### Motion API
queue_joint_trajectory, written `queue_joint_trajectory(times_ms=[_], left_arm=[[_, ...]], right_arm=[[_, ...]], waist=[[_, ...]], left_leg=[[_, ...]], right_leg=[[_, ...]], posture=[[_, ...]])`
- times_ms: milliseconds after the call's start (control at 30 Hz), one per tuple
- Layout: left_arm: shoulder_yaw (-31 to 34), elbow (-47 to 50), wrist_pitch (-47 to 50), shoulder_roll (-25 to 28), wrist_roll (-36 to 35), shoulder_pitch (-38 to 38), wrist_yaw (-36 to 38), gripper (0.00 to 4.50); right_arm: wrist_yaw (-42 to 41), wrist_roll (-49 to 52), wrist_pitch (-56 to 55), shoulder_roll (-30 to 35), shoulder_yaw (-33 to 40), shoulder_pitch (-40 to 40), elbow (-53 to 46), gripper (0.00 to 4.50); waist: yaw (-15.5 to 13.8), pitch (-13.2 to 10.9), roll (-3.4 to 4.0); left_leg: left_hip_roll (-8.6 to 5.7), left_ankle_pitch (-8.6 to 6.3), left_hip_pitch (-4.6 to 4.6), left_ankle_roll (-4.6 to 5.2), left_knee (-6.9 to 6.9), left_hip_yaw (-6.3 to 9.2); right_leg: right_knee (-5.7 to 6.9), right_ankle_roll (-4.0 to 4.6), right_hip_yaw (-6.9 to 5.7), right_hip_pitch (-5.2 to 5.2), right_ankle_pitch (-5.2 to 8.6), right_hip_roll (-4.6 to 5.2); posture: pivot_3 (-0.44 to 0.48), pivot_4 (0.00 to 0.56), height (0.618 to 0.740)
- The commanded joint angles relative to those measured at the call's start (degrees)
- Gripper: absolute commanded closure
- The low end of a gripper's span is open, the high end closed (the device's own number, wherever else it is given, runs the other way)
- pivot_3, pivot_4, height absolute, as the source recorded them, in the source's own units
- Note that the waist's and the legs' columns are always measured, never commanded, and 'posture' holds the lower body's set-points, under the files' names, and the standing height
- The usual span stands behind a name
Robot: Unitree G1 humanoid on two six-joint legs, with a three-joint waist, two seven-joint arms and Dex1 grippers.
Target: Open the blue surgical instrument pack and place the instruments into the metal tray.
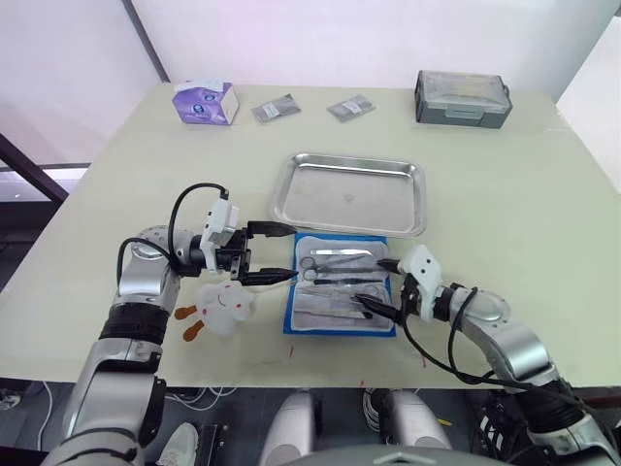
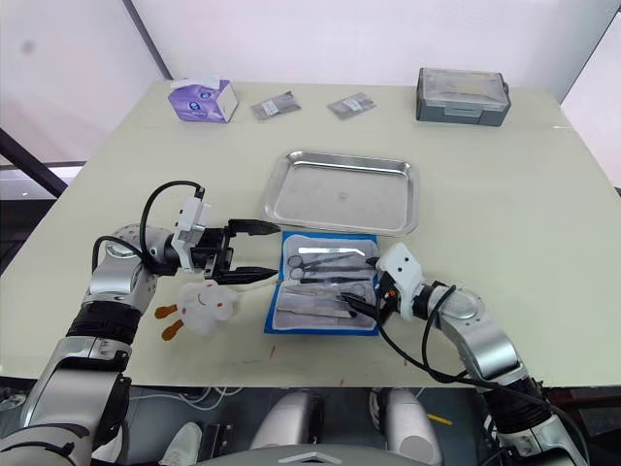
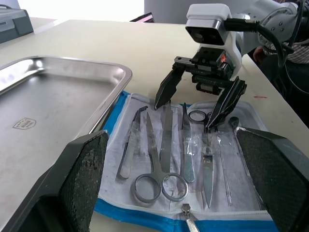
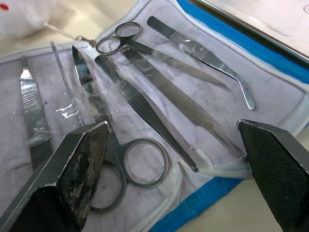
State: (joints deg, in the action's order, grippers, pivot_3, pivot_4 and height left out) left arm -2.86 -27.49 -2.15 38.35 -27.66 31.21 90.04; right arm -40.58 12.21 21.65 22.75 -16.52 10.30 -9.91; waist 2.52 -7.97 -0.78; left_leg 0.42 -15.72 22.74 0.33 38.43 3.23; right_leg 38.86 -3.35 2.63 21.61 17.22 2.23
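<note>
Instruments (image 1: pixel 335 277) lying left–right in open pack (image 1: pixel 340 325), seemingly parallel to tray (image 1: pixel 417 199)

- Metal tray (image 1: pixel 350 193): polished steel, glossy, mirror-like along the rim, faintly brushed on the floor.
- Blue surgical instrument pack (image 1: pixel 340 282): bright-blue woven cloth border, matt; pale grey lining under clear, crinkled, shiny plastic pockets.
- Instruments (image 4: pixel 145 96): bare silver-grey metal, satin to glossy, some with ribbed grip sections.
- Gripper fingers (image 3: pixel 84 174): black, rough, grainy pads.
- Table (image 1: pixel 505 184): cream, smooth, matt.
- Grey box (image 1: pixel 463 98): dull plastic.
</note>
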Motion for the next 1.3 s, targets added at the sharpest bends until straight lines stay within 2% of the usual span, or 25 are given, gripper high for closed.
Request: queue_joint_trajectory(times_ms=[33,467,700,733,800,867,900,1067,1300], left_arm=[[-0.08,1.39,-1.17,0.70,-1.28,0.65,2.46,0.00],[-1.19,-1.09,-1.31,0.64,-1.22,2.12,2.46,0.00],[-8.18,-10.26,-2.91,-0.61,2.10,9.04,2.46,0.00],[-9.29,-11.19,-2.99,-0.49,1.91,9.96,2.46,0.40],[-10.50,-13.14,-3.76,-0.78,2.37,11.71,2.46,0.89],[-10.61,-15.48,-5.94,-1.60,3.96,13.17,2.46,1.56],[-11.19,-16.26,-6.47,-1.64,4.35,13.61,2.46,2.06],[-11.84,-21.93,-11.56,-2.93,7.86,16.17,2.46,2.06],[-14.72,-26.30,-12.06,-3.83,8.56,18.59,2.46,2.06]], right_arm=[[-0.89,-2.21,-1.92,0.22,-1.93,-1.46,3.41,0.03],[-2.27,-3.88,-5.56,-1.12,-2.81,-0.46,9.01,0.03],[-2.77,-5.35,-6.49,-0.97,-3.52,0.22,11.81,0.03],[-2.78,-5.41,-6.51,-1.00,-3.56,0.34,11.95,0.00],[-2.77,-5.49,-6.42,-1.01,-3.69,0.46,12.12,0.00],[-2.69,-5.60,-6.33,-1.04,-3.79,0.53,12.20,0.00],[-2.62,-5.64,-6.25,-1.08,-3.82,0.53,12.18,0.00],[-2.24,-6.00,-5.98,-1.61,-4.08,0.58,12.07,0.00],[-2.26,-6.49,-6.10,-1.88,-4.29,0.76,12.49,0.00]], waist=[[-0.01,0.00,0.00],[0.00,0.00,0.00],[0.02,0.01,-0.01],[0.05,0.01,-0.01],[0.17,0.01,-0.01],[0.16,0.01,-0.01],[0.17,0.01,-0.01],[0.14,0.01,-0.01],[0.25,0.01,-0.01]], left_leg=[[0.00,0.00,0.00,0.00,0.00,0.00],[0.01,0.00,-0.03,0.00,0.00,0.00],[0.01,0.00,-0.09,0.00,0.00,-0.02],[0.01,0.00,-0.08,0.00,0.00,-0.01],[0.02,0.00,-0.09,0.00,0.00,-0.01],[0.03,0.00,-0.10,0.00,0.00,0.00],[0.03,0.00,-0.10,0.00,0.00,-0.01],[0.04,0.00,-0.10,0.00,-0.01,-0.01],[0.05,0.00,-0.10,0.00,-0.01,-0.01]], right_leg=[[0.00,0.00,0.00,0.00,0.00,0.00],[0.01,0.01,0.00,-0.01,0.00,-0.01],[0.03,0.01,0.03,-0.03,0.00,-0.06],[0.04,0.01,0.02,-0.03,0.01,-0.06],[0.04,0.01,0.03,-0.02,0.00,-0.08],[0.06,0.01,0.04,-0.02,0.01,-0.10],[0.05,0.01,0.05,-0.02,0.01,-0.10],[0.05,0.02,0.05,-0.02,0.01,-0.12],[0.05,0.02,0.05,-0.02,0.01,-0.14]], posture=[[0.000,0.150,0.738],[0.000,0.150,0.738],[0.000,0.150,0.738],[0.000,0.150,0.738],[0.000,0.150,0.738],[0.000,0.150,0.738],[0.000,0.150,0.738],[0.000,0.150,0.738],[0.000,0.150,0.738]])
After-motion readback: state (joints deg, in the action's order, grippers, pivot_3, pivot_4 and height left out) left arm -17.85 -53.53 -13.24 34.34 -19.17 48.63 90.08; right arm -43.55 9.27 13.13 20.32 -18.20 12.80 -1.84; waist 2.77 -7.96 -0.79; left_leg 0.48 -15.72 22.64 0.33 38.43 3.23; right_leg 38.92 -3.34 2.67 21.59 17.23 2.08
